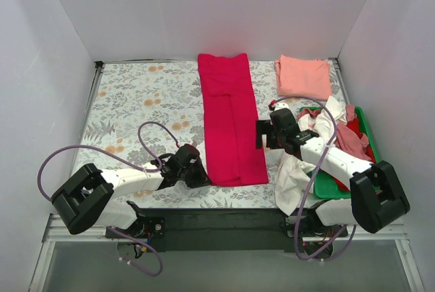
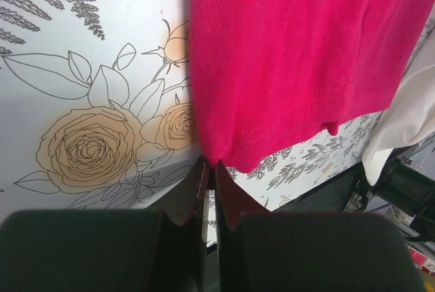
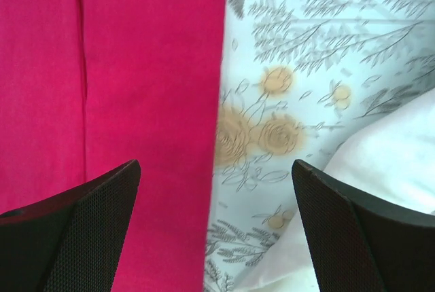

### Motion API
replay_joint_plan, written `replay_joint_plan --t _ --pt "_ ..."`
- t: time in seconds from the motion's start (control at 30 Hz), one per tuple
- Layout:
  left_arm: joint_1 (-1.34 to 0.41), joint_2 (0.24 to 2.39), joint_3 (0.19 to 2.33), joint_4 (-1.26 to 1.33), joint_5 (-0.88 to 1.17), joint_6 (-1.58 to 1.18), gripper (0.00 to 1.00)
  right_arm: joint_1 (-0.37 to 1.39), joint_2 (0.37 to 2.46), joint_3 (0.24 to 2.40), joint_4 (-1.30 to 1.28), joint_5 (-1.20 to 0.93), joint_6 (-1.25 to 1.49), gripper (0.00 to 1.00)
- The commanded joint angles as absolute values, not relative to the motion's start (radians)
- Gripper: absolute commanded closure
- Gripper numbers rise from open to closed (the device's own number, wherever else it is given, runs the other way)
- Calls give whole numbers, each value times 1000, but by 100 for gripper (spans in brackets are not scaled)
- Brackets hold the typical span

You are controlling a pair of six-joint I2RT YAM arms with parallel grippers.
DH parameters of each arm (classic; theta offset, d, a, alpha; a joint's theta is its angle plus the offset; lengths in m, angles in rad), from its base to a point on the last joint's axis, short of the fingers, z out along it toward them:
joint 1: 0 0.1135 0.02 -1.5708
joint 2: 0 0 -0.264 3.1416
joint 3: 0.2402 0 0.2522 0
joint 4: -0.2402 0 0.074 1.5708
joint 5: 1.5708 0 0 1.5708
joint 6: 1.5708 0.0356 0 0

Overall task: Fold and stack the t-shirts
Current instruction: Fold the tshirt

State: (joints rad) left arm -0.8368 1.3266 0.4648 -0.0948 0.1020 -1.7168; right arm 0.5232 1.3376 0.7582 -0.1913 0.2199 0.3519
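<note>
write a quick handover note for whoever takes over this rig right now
Left gripper: jaws shut, apparently pinching the near left corner of the crimson t-shirt.
Right gripper: jaws open over that shirt's right edge, holding nothing.
Done: the crimson t-shirt lies mid-table as a long strip, and the salmon t-shirt lies folded at the far right.
Left: fold the crimson strip end to end and stack it, then do the white t-shirt and the crumpled t-shirts at the green tray.
</note>
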Motion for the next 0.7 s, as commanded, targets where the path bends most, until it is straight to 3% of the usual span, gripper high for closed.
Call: replay_joint_plan --t 0.0,0.3,0.43,0.67 --pt "-838 1351 443 -169 97 -1698 100 523 1223 671 -98 71 387 2" --pt "-838 1136 384 -336 32 -1732 100 535 1068 503 -147 -242 353 2" --pt "-838 1053 361 -416 12 -1743 100 693 1042 517 -323 -128 327 2" --pt "-841 1017 362 -468 -12 -1756 100 948 1068 483 -334 -51 486 2"
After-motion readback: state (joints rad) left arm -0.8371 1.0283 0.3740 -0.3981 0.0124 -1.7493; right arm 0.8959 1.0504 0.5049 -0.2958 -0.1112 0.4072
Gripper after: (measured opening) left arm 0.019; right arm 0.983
